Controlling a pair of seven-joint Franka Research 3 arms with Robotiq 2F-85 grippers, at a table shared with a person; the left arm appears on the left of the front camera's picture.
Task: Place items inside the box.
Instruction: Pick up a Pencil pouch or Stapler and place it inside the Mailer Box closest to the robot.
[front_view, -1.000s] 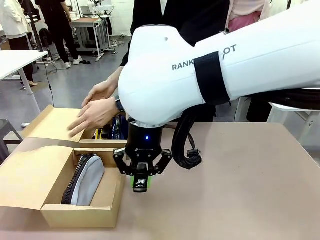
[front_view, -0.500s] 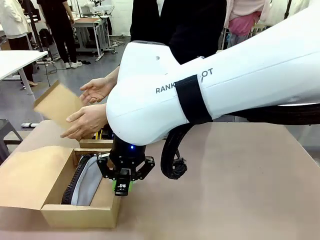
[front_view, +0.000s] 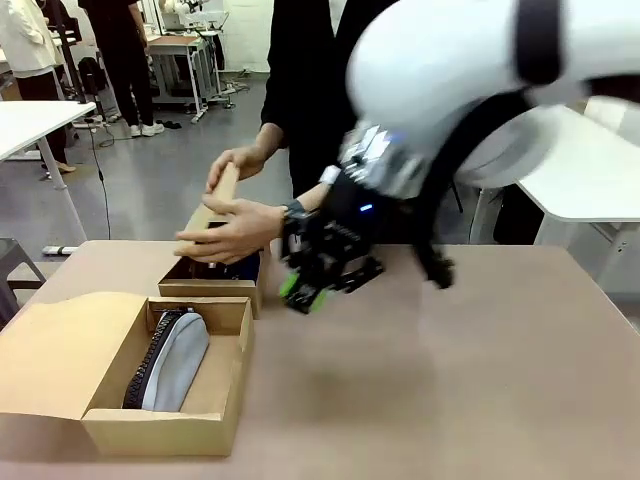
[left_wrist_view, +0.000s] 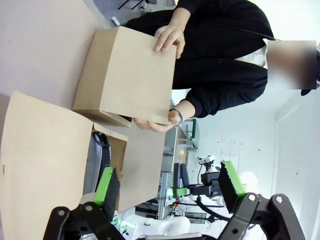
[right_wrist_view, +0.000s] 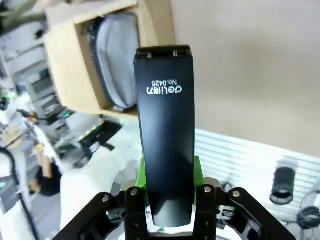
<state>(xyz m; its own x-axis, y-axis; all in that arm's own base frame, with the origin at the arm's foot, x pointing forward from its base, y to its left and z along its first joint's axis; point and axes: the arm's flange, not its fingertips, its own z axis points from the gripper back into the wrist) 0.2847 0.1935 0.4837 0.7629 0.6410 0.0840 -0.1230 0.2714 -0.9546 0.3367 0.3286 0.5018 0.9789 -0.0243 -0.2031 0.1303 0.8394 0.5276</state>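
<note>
The black stapler (right_wrist_view: 167, 140) stands between the green pads of my right gripper (right_wrist_view: 168, 175), which is shut on it. In the front view that gripper (front_view: 305, 290) hangs blurred above the table, just right of the box (front_view: 165, 432). A grey zip pouch (front_view: 178, 358) lies in the box's open near compartment, and the right wrist view shows the pouch (right_wrist_view: 117, 60) below the stapler. The person's hands (front_view: 235, 232) hold the far compartment's flap (front_view: 222, 195) tilted up over it. My left gripper (left_wrist_view: 169, 182) is open and empty, looking at the raised flap (left_wrist_view: 125, 75).
The brown table (front_view: 480, 380) stretches bare to the right of the box. The near compartment's lid (front_view: 60, 350) lies folded out to the left. The person in black stands at the far edge behind the box.
My right arm has lifted from beside the near compartment and swung up and right with the stapler. The person has raised the far flap from flat to tilted over its compartment.
</note>
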